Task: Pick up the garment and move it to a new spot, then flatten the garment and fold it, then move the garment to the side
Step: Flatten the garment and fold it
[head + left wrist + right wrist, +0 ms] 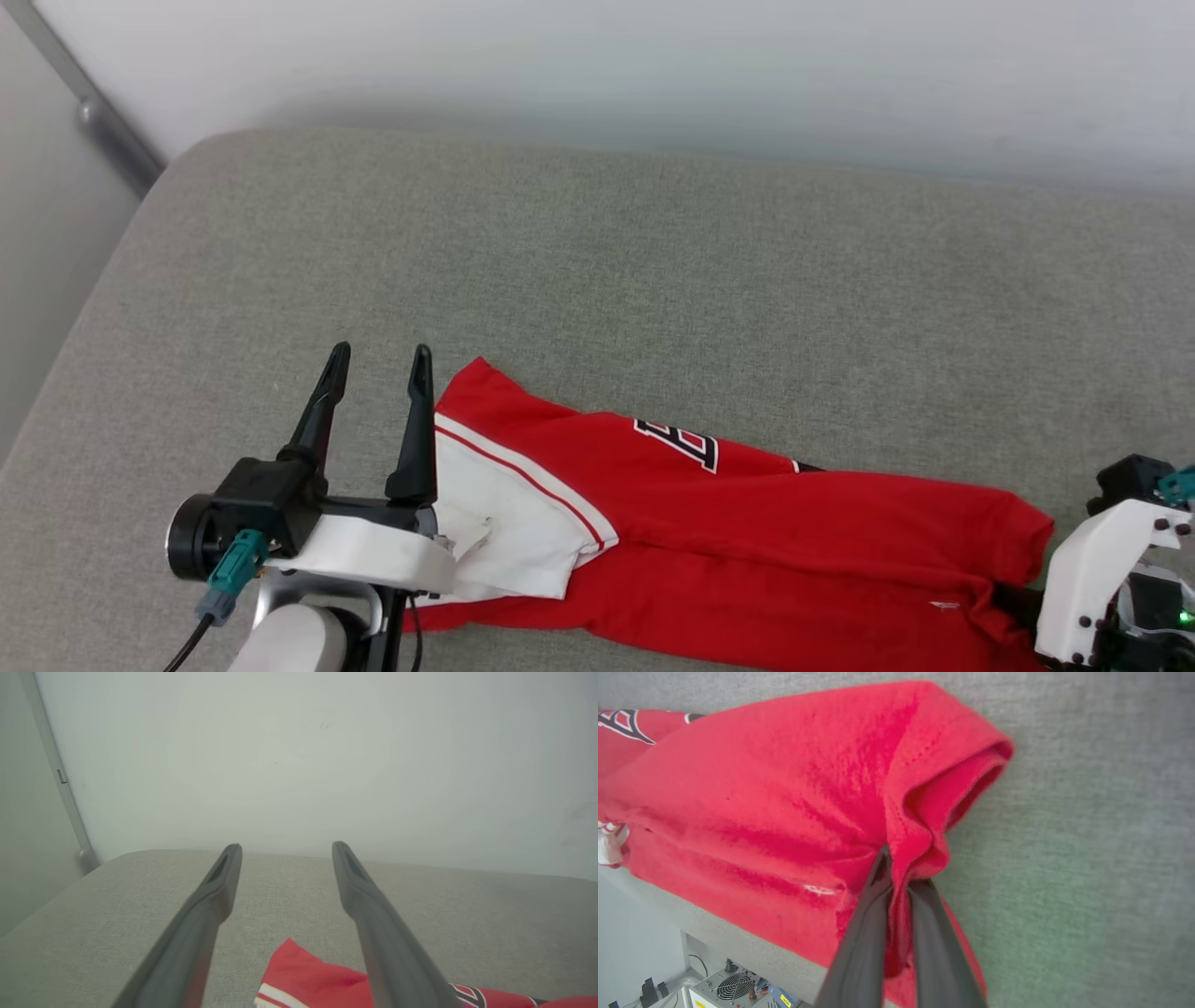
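My right gripper (pixel 899 872) is clamped on a bunched red fold at the right end of the garment (pixel 761 812). Its fingers are pinched together through the cloth, close to the small white logo (pixel 819 889). My left gripper (pixel 383 359) has its fingers apart and holds nothing; it sits at the garment's left end, just beside the white panel (pixel 504 523). The garment lies stretched along the near edge of the grey cushion (pixel 653 261), lettering (pixel 680 441) facing up. The cushion's far edge meets a pale wall (pixel 653 65).
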Controlling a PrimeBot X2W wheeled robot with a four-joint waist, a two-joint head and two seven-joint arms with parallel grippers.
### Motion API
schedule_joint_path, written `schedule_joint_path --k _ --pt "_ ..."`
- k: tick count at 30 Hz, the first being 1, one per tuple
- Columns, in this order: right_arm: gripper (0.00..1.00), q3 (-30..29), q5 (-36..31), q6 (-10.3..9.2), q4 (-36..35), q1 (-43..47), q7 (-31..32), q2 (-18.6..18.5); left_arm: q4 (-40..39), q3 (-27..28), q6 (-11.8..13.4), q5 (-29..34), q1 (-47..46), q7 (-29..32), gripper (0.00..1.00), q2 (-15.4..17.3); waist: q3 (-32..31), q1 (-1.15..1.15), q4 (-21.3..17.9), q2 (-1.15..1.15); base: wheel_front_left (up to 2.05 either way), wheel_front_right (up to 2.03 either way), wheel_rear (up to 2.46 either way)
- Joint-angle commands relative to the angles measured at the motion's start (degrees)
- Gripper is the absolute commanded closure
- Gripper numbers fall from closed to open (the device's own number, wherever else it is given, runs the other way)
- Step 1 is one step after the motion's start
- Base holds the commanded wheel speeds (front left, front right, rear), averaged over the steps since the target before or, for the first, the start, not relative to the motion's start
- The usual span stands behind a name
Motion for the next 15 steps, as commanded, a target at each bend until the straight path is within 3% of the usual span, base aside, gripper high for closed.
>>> schedule_joint_path --k 1,8,15 --pt "1.00 1.35 -0.22 0.00 0.15 0.10 -0.69 0.18 0.41 -0.07 -0.10 0.27 0.92 -0.12 0.00 0.45 -1.33 -0.01 -0.64 0.00 0.00 0.00 0.00" --pt "1.00 1.70 -0.63 -0.01 -2.85 0.34 -3.20 -1.93 0.11 0.28 0.99 0.12 3.07 1.46 0.00 1.91 -5.14 -0.01 -2.82 0.00 0.00 0.00 0.00" --pt "1.00 -3.39 -1.98 -0.01 -1.90 1.17 -3.36 -4.29 -0.98 0.86 2.02 -0.11 5.07 2.29 0.00 3.17 -6.88 -0.01 -5.35 0.00 0.00 0.00 0.00"
